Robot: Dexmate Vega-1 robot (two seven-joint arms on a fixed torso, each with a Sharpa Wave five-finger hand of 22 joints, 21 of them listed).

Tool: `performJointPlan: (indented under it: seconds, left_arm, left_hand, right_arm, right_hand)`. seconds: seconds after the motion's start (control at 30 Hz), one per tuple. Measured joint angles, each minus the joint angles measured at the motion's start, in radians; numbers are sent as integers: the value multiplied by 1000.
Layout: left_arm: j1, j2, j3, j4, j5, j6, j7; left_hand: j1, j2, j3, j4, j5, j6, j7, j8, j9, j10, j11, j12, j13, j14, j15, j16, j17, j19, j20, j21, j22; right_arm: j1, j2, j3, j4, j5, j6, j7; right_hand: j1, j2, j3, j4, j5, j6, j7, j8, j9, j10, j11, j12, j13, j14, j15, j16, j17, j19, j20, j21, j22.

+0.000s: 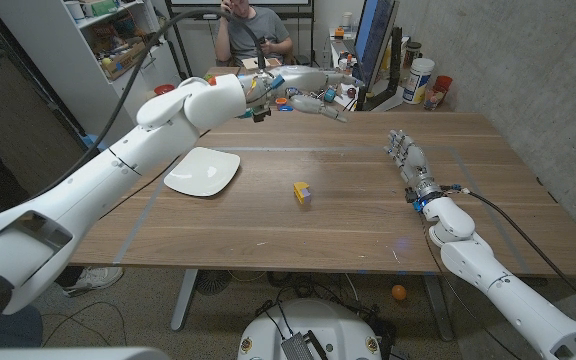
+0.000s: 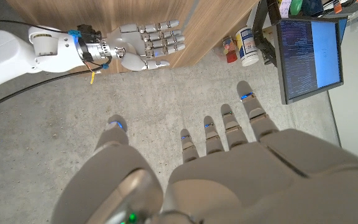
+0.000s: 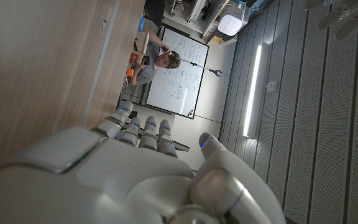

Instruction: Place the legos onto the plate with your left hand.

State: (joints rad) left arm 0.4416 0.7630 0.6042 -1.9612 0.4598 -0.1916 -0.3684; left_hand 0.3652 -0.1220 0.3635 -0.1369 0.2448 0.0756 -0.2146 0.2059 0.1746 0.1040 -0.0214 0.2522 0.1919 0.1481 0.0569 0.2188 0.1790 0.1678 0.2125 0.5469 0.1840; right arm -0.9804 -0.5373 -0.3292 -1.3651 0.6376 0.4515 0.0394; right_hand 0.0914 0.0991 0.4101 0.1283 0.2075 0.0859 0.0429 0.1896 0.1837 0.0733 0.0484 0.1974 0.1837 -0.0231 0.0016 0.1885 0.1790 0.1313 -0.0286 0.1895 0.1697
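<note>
Lego block mid-table, plate apart.

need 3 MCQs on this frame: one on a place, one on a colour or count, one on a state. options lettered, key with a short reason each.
1. Where is the small yellow and purple lego block?
A. on the plate
B. on the bare wooden table, to the right of the plate
C. in the left hand

2. What colour is the squarish plate?
A. white
B. blue
C. black

3. What state is the left hand in?
A. gripping the lego
B. pressing on the plate
C. raised, fingers apart, holding nothing

Key:
1 B, the head view shows the block on wood, apart from the plate.
2 A, it shows white against the wood.
3 C, the left wrist view shows the fingers spread and nothing in them.
</note>
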Motion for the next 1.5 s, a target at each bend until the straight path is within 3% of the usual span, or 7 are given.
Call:
performJointPlan:
  seconds: [0.4,0.77,1.07,1.5]
  left_arm:
    - [0,-2,32,2,55,30,-41]
    - [-11,-12,72,12,104,54,-92]
    - [-15,-18,99,22,129,65,-128]
    - [-8,-14,118,39,151,74,-155]
  left_hand:
    - [32,-3,-5,-5,8,69,-1,10,5,68,0,15,3,30,-9,0,0,18,-3,-7,-3]
    - [55,10,-9,-8,16,77,2,10,5,74,4,15,6,44,-13,0,0,37,-2,-11,-3]
    - [124,29,-5,-11,36,133,1,10,8,120,-2,19,13,93,-38,0,4,93,0,-11,-3]
    - [162,33,-5,-11,43,216,12,25,10,169,5,33,25,135,-47,7,5,133,0,-19,-3]
  right_arm:
    - [0,-3,-1,0,2,-6,3]
    - [-10,-4,-1,-3,4,-6,4]
    - [-20,-4,3,-7,7,1,3]
    - [-30,-7,6,-18,6,2,-9]
  right_hand:
    - [0,0,0,0,0,0,0,0,0,0,0,0,0,4,4,0,0,0,0,0,0]
    - [0,0,0,0,0,0,0,0,0,0,0,0,0,4,4,0,0,-4,4,0,0]
    - [-2,2,0,0,0,0,0,0,0,2,2,0,0,7,7,0,0,-4,4,0,0]
    - [-3,3,0,0,0,4,-4,0,0,2,2,0,0,9,9,0,0,-4,4,0,0]
